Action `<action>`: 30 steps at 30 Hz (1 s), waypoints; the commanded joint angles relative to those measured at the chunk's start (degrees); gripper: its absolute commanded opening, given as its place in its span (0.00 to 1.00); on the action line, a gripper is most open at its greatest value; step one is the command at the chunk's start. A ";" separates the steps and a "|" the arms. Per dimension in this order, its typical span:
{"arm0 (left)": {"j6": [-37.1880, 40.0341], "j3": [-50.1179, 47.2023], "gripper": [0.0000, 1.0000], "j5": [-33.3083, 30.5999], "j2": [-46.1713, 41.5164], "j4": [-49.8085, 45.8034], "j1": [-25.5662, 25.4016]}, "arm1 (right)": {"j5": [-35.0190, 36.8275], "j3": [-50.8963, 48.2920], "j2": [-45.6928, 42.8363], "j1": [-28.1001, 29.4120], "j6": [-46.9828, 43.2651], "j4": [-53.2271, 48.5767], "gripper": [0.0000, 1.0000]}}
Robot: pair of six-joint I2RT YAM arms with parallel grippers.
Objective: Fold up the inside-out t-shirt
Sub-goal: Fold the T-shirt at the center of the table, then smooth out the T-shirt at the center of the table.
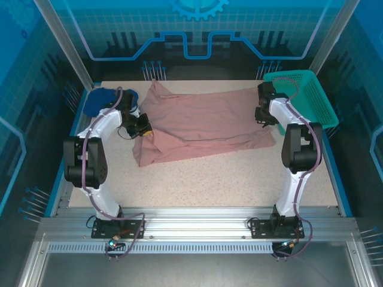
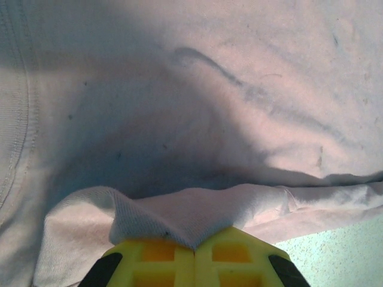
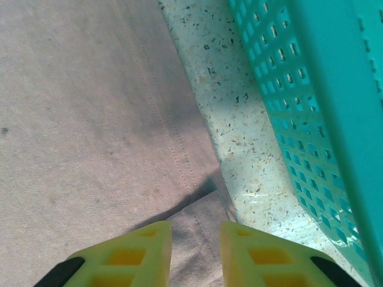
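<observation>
A soft dusty-pink cloth t-shirt (image 1: 203, 122), inside out, lies spread flat across the far half of the pale speckled surface (image 1: 209, 179). Its length runs left to right and one narrow end trails up towards the back wall. From overhead the whole layout is plain. A crumpled dark blue garment (image 1: 99, 98) sits in the far left corner, just beside the shirt's left end. A teal perforated plastic basket (image 1: 311, 89) stands at the far right, near the shirt's right end but apart from it.

The left pincer (image 1: 145, 128) sits at the shirt's left edge, too small in the overhead picture to judge its grip. The left wrist camera settles that. The yellow pincer (image 2: 194, 248) is pressed together on a raised fold of the pink fabric (image 2: 209, 119), which tents up from between the tips. A patch of bare surface (image 2: 335, 251) shows at lower right.

The right pincer (image 1: 262, 116) hangs over the shirt's right edge. Close up, this pincer (image 3: 196, 239) is spread, with a clear gap between its yellow fingers (image 3: 128, 254). A stitched hem and a corner of the shirt (image 3: 90, 119) lie flat beneath. A strip of surface (image 3: 233, 131) separates the cloth from the basket wall (image 3: 311, 119).
</observation>
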 commanded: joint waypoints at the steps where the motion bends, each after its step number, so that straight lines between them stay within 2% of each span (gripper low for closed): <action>1: 0.12 2.18 0.00 0.15 0.67 -0.74 1.09 | -3.39 -3.49 -4.67 0.68 -0.50 0.05 0.30; 5: -0.06 2.68 0.00 0.33 1.21 -0.57 1.68 | -16.37 -12.72 -11.47 2.87 -1.84 4.86 0.37; 10: -0.03 3.26 0.00 0.76 1.29 -0.53 1.79 | -22.09 -18.88 -13.93 8.01 -1.48 5.80 0.39; 18: 0.07 2.79 0.00 0.95 1.13 0.25 1.88 | -23.84 -21.53 -11.47 14.45 -0.84 7.46 0.34; 30: 0.38 2.03 0.00 0.99 1.17 0.72 1.88 | -20.59 -14.89 -4.46 14.94 -1.35 6.50 0.28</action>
